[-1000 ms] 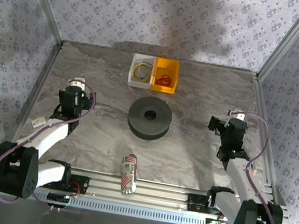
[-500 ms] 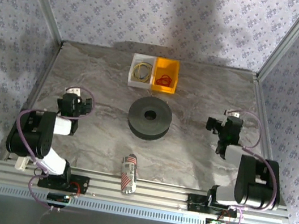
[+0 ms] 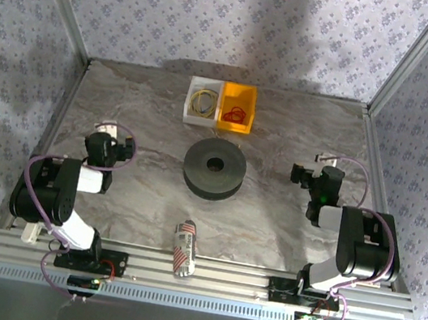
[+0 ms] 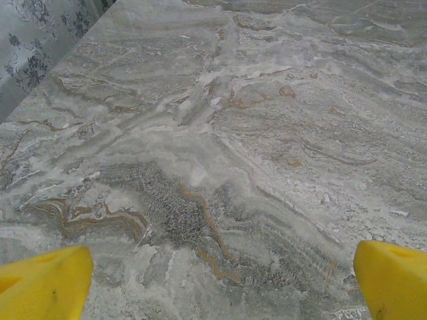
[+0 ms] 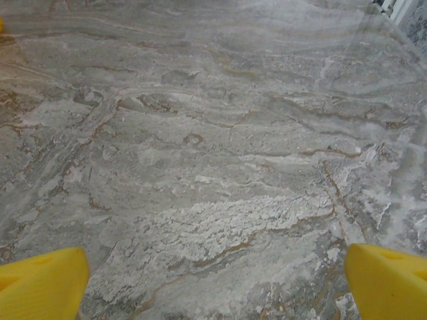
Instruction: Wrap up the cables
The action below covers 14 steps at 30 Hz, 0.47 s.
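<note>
Top external view: the cables sit at the upper centre of the frame, each coiled into a small loop. The yellow cable (image 3: pixel 202 102) lies in a white bin (image 3: pixel 201 122). The red-orange cable (image 3: pixel 235 115) lies in an orange bin (image 3: pixel 240 90) that touches the white one on its right. Just below the bins a black spool (image 3: pixel 196 170) lies flat at the middle of the table (image 3: pixel 292 136), apart from both bins. Lower still, near the bottom centre, a striped roll (image 3: pixel 184 247) rests with its lower end on the slotted metal rail (image 3: pixel 202 280) that carries the arm bases.

The table top is grey marble-patterned, veined with brown and white. Pale wallpaper (image 3: pixel 222 13) with a small floral print closes it in at the top, left and right of the frame, and slanting metal posts (image 3: pixel 59 7) mark the corners.

The left gripper (image 4: pixel 217 283) hangs over bare marble at the left of the table. Its yellow fingertips (image 4: pixel 43 283) are spread to the lower corners of the left wrist view with nothing between them. A strip of wallpaper shows in that view's upper left corner. The right gripper (image 5: pixel 217 283) is likewise wide apart and empty over bare marble at the right of the table. Both are well apart from the bins.
</note>
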Available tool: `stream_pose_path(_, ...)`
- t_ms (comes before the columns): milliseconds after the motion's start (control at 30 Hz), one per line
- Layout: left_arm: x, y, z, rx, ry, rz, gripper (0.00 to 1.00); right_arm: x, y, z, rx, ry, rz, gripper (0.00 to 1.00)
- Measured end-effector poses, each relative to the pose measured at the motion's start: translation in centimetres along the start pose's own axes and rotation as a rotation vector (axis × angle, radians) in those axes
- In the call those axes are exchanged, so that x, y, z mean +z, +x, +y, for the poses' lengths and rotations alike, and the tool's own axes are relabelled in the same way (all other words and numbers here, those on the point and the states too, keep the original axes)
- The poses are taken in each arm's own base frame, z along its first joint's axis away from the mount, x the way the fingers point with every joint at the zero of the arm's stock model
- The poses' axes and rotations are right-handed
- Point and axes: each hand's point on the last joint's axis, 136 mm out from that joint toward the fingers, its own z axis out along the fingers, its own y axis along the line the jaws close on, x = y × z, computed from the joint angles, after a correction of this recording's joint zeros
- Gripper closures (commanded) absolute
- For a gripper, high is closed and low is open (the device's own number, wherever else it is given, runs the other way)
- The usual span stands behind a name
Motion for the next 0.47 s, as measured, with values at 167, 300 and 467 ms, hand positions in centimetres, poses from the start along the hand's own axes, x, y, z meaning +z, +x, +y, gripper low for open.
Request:
stream_pose_path(167,-0.02,0.01,-0.23,0.003,0.005,0.0,0.0,0.0,-0.42,-0.01,0.0,0.0,-0.017,0.0)
stream_pose_path(300,-0.02,0.01,-0.23,0.003,0.005,0.0,0.0,-0.01,-0.5,-0.01,0.0,0.0,-0.02,0.0)
stream_pose_path(467,-0.02,0.01,-0.23,0.003,0.005,0.0,0.0,-0.01,-0.51,0.0,0.0,0.0,-0.021,0.0)
